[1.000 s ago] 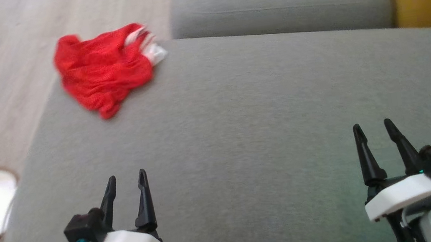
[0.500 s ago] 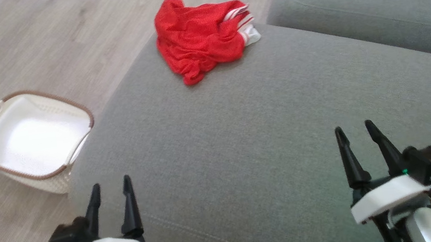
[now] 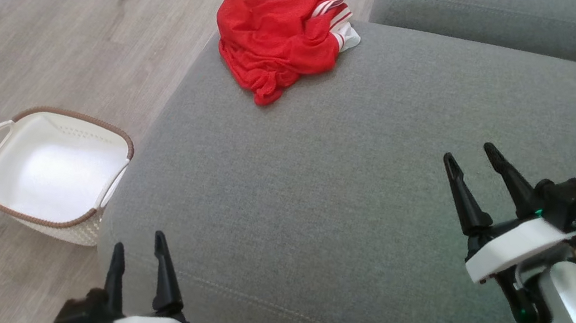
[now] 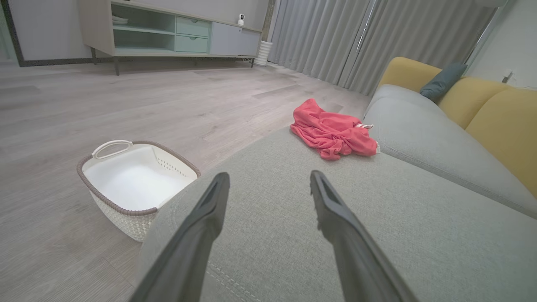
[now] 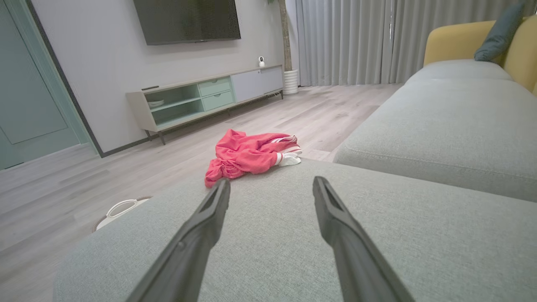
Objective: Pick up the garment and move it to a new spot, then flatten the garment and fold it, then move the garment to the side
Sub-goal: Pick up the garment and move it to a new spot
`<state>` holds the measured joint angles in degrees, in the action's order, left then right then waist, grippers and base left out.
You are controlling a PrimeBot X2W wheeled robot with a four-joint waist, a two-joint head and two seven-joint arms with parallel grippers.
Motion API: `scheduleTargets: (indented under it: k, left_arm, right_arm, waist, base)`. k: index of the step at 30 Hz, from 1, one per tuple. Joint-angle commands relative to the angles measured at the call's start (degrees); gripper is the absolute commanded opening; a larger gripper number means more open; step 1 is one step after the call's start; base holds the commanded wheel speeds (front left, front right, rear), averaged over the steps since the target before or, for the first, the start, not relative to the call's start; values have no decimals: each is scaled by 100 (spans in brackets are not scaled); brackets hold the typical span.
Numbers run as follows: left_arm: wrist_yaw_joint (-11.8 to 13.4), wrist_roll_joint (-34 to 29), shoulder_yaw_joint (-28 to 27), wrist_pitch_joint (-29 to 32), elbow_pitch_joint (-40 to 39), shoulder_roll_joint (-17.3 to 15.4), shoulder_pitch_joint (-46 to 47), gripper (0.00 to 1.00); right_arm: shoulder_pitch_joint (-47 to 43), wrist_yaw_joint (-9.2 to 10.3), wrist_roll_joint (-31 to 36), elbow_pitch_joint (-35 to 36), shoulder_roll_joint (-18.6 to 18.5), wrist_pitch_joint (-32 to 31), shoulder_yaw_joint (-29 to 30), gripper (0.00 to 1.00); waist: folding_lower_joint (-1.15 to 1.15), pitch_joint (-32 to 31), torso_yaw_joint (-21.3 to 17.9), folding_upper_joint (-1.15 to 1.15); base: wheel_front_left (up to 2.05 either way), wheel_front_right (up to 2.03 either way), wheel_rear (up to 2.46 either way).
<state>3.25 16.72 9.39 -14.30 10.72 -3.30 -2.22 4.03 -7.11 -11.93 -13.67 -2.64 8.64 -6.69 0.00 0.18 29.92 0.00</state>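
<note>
So here's the setup: the garment (image 3: 283, 44) is a red crumpled heap with a bit of white striped trim poking out on one side. It's sitting at the far left corner of the grey sofa (image 3: 324, 179) seat, right at the edge where the seat drops off to the floor (image 3: 52, 48), and just beside the next grey cushion (image 3: 497, 2). Nothing is touching it.

Both arms are down at the near side of the seat, well apart from the garment. The left gripper (image 3: 137, 243) hangs over the seat's near left corner, jaws spread apart and nothing between them. The right gripper (image 3: 470, 154) is over the right part of the seat, jaws apart too, also empty. Both point roughly up toward the far end of the seat. In each wrist view you can look straight between the two dark fingers (image 4: 201, 226) and see bare grey fabric, with the garment further off.

On the floor to the left of the sofa there's a white basket (image 3: 67, 235) with a brown rim and loop handles, close against the sofa's side. Looks like nothing's in it.

Further back in the room: a low cabinet (image 4: 168, 35) with pale green drawers along the wall, grey curtains (image 4: 335, 37), a dark TV (image 5: 188, 19) on the wall, and a yellow backrest (image 4: 495, 113) with a teal pillow (image 4: 442, 79) on it.
</note>
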Motion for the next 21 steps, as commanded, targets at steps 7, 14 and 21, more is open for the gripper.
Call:
scheduleTargets:
  k: [7, 14, 21]
  left_arm:
    - [-193, -199, -376, -27, -129, -559, 1239, 100]
    - [-693, -518, -157, 549, 164, -1264, 3168, 100]
    - [-973, -418, 52, 1245, 1381, -1596, 5086, 100]
  right_arm:
    - [400, -37, 410, 628, -24, -180, 66, 100]
    - [721, -37, 818, 1151, -24, -425, 234, 100]
    - [965, -37, 1037, 1593, -24, -625, 182, 100]
  waist:
    - [0, 751, -542, 0]
    - [0, 1648, -1142, 0]
    - [0, 2439, -1759, 0]
  base:
    - [0, 0, 0]
    - [0, 0, 0]
    - [0, 0, 0]
